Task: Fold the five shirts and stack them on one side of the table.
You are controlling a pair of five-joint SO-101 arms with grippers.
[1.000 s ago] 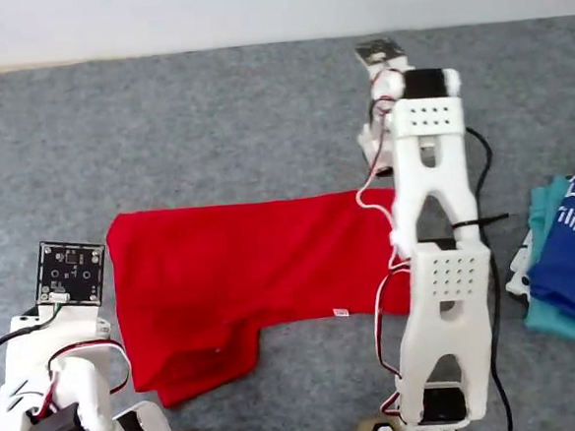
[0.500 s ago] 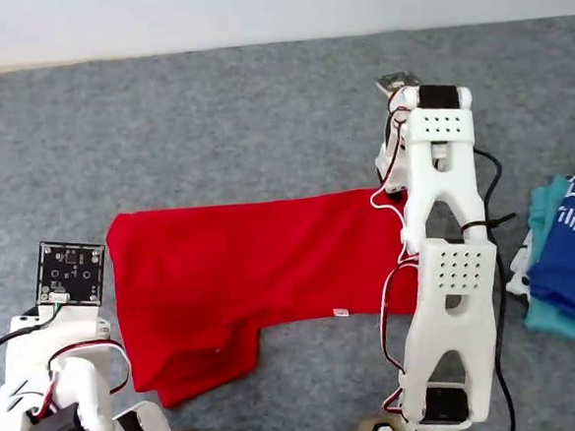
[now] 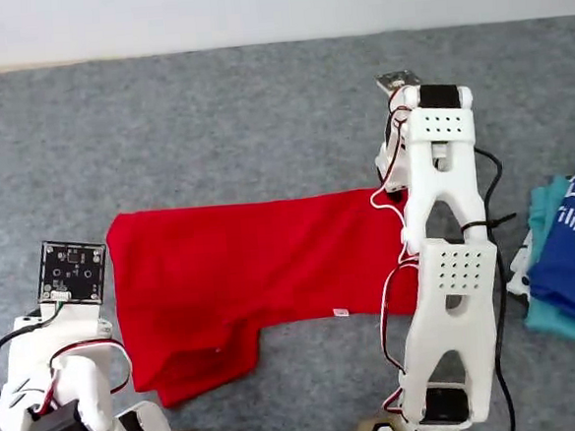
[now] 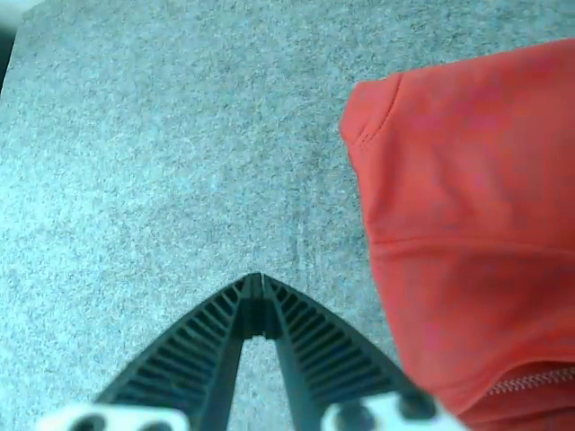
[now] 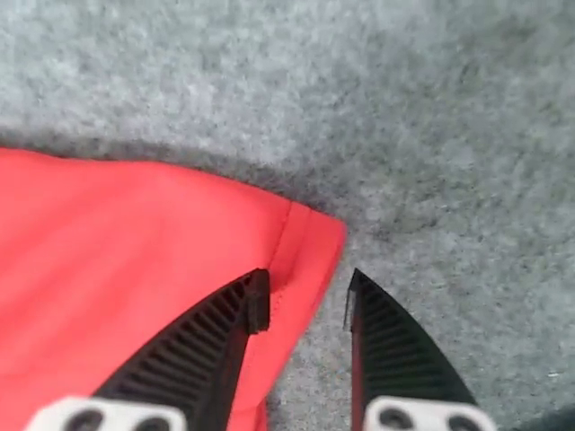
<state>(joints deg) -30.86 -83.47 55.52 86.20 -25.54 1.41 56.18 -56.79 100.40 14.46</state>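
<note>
A red shirt (image 3: 242,273) lies spread on the grey table, partly folded, with a sleeve end toward the front left. My right arm (image 3: 436,215) stretches over the shirt's right end. In the right wrist view my right gripper (image 5: 305,296) is open, its fingers straddling the hem at the red shirt's (image 5: 135,269) far right corner, low over the cloth. My left arm (image 3: 63,389) sits pulled back at the front left. My left gripper (image 4: 261,280) is shut with nothing in it, above bare table beside the red shirt's (image 4: 467,215) sleeve edge.
A stack of folded shirts (image 3: 572,255), blue on top of teal, lies at the table's right edge beside my right arm. Bare grey table (image 3: 212,122) extends behind the red shirt up to the pale wall.
My right arm swung a little to the right and its wrist drew slightly nearer over the shirt's far right corner. The left arm and the shirt stayed almost as they were.
</note>
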